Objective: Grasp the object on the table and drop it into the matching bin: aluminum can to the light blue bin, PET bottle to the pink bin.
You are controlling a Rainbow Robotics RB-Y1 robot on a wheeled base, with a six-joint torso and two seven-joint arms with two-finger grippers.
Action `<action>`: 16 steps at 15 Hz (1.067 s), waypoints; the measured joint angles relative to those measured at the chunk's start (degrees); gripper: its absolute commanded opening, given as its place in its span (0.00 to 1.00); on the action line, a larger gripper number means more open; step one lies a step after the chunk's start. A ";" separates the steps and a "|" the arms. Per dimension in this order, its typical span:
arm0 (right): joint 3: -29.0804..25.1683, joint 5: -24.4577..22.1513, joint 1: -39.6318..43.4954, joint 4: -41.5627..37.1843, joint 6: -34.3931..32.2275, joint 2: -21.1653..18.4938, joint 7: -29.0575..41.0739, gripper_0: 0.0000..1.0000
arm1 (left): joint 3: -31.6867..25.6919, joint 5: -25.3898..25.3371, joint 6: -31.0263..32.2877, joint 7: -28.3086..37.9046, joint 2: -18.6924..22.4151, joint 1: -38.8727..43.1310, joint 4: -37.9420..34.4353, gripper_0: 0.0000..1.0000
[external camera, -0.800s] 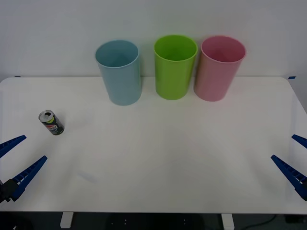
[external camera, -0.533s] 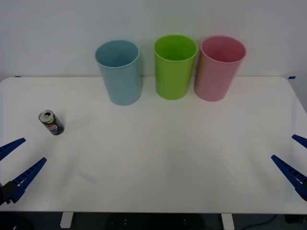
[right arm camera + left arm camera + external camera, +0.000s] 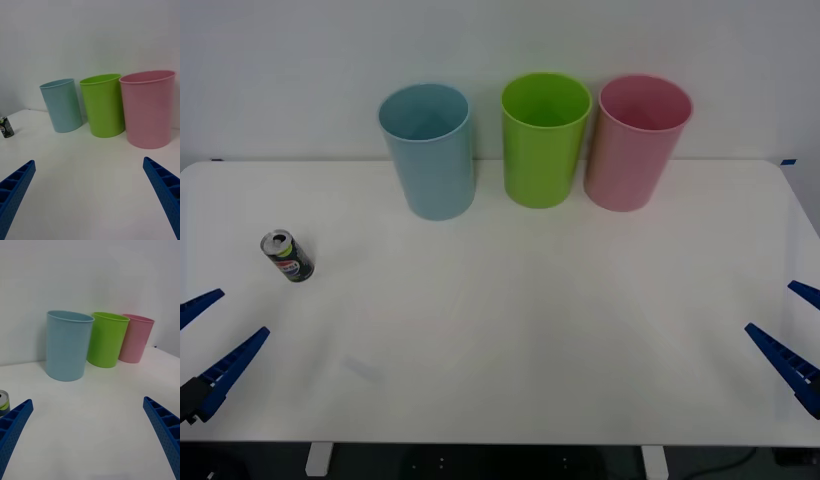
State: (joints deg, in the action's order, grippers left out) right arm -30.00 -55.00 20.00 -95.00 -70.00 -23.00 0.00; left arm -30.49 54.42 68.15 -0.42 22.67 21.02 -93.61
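The aluminum can stands upright on the left part of the white table; it is small and dark with a silver top and a green band. It also shows in the wrist views as the can and the can. My left gripper is open at the near left edge, a short way nearer than the can and not touching it. At the near right edge my right gripper is open and holds nothing. The light blue bin and the pink bin stand upright at the back.
A lime green bin stands between the blue and pink bins, close to both. All three are lined up against the white wall at the table's far edge. The middle of the table between the bins and my grippers is bare white surface.
My left gripper has slid slightly back toward the near left corner. The can, the bins and the right gripper have not moved.
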 measured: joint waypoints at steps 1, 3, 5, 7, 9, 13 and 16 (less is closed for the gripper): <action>0.00 0.00 0.00 0.00 0.00 0.00 0.00 1.00 | 0.10 -0.03 -0.98 -0.09 -0.02 0.31 0.00 1.00; 0.00 0.00 0.00 0.00 0.00 0.00 0.00 1.00 | 0.83 -0.24 -4.17 -0.59 -0.04 1.16 -0.03 1.00; 0.00 0.00 0.00 0.00 0.00 0.00 0.00 1.00 | 1.49 -0.27 -7.42 -1.14 -0.05 1.98 0.00 1.00; 0.00 0.00 0.00 0.00 0.00 0.00 0.00 1.00 | 2.00 -0.26 -10.37 -1.67 -0.02 2.87 0.00 1.00; 0.00 0.00 0.00 0.00 0.00 0.00 0.00 1.00 | 2.94 -0.25 -13.33 -2.31 -0.01 3.41 0.01 1.00; 0.00 0.00 0.00 0.00 0.00 0.00 0.00 1.00 | 6.50 -0.09 -20.27 -5.96 -0.02 3.93 0.01 1.00; 0.00 0.00 0.00 0.00 0.00 0.00 0.00 1.00 | 8.50 -0.04 -24.64 -8.61 -0.08 3.98 0.29 1.00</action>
State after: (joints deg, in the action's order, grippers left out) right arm -30.00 -55.00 20.00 -95.00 -70.00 -23.00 0.00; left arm -21.99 54.38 43.50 -9.02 22.59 25.00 -93.32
